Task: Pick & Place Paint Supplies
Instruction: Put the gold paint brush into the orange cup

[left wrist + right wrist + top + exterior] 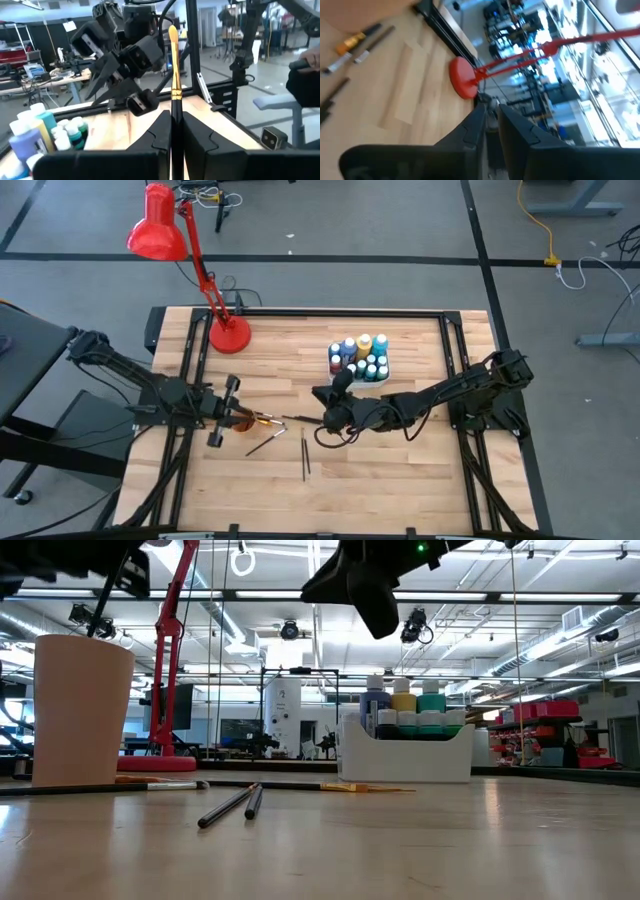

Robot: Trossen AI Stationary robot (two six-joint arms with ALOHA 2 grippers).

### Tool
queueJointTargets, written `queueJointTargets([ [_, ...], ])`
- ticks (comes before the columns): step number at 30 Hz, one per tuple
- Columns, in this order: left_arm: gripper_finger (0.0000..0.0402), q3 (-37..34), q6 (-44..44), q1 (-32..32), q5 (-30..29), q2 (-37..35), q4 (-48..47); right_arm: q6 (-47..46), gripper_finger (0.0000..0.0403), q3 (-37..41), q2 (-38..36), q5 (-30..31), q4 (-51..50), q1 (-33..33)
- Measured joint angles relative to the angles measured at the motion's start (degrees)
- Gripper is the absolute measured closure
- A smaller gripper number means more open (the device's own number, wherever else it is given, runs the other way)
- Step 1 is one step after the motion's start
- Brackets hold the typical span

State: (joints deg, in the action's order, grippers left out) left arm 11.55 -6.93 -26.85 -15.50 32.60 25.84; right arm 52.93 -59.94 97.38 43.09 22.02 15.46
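Counted one red lamp [160, 225], one white tray [405, 762] and one orange cup [80, 705]. Made out roughly ten paint bottles [362, 355] packed in the tray, too crowded for an exact number. Found at least four brushes [305, 456]: two lying side by side, one slanted near the cup, one held level in the left pincer.

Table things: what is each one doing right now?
Left pincer: shut on a paintbrush.
Right pincer: raised above the table.
Cup: standing upright.
Loose brushes: lying flat.
Paint bottles: upright in the tray.
Lamp: standing.
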Motion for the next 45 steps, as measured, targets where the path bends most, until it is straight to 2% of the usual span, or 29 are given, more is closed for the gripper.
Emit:
queueJointTargets([
  [6,0.0372,-9.27,0.89,-0.7,-1.62,-0.02,11.93,0.02,0.0346,0.0,-0.02,-5.15,0.01,0.02],
  [8,0.0372,-11.05,0.76,-0.74,-2.56,0.0,12.45,0.02,0.0346,0.0,-0.02,-5.17,0.04,0.02],
  [11,0.0364,-11.0,3.33,-0.74,-3.49,0.26,8.93,0.02,0.0346,0.0,-0.02,-5.18,0.1,0.02],
  [15,0.0349,-11.0,4.1,-0.72,-2.9,1.21,8.97,0.02,0.0346,0.0,-0.04,-5.39,0.31,-0.01],
  [22,0.0332,-11.0,6.88,-0.72,-3.37,1.03,10.22,0.02,0.0346,0.0,-0.04,-11.76,0.51,-0.58],
  [29,0.032,-11.0,5.85,-0.72,-4.67,1.03,11.74,-0.92,0.0347,0.0,-0.04,-13.11,0.79,-0.79],
  [33,0.0324,-9.35,5.74,-0.7,-6.19,1.01,13.12,-8.07,0.0347,0.0,-0.04,-13.13,0.68,-0.79],
  [38,0.0328,-6.22,5.58,-0.7,-6.15,1.03,13.14,-25.55,0.0346,0.0,-0.07,-16.06,-1.1,-0.81],
  [41,0.0325,-4.65,3.24,-0.7,-6.14,1.03,13.19,-32.12,0.0342,0.0,-0.11,-19.1,-5.92,-0.81],
  [45,0.0307,-3.34,-1.2,-0.7,-6.84,1.16,13.12,-43.22,0.0326,0.0,-0.11,-19.9,-14.82,-0.79],
])
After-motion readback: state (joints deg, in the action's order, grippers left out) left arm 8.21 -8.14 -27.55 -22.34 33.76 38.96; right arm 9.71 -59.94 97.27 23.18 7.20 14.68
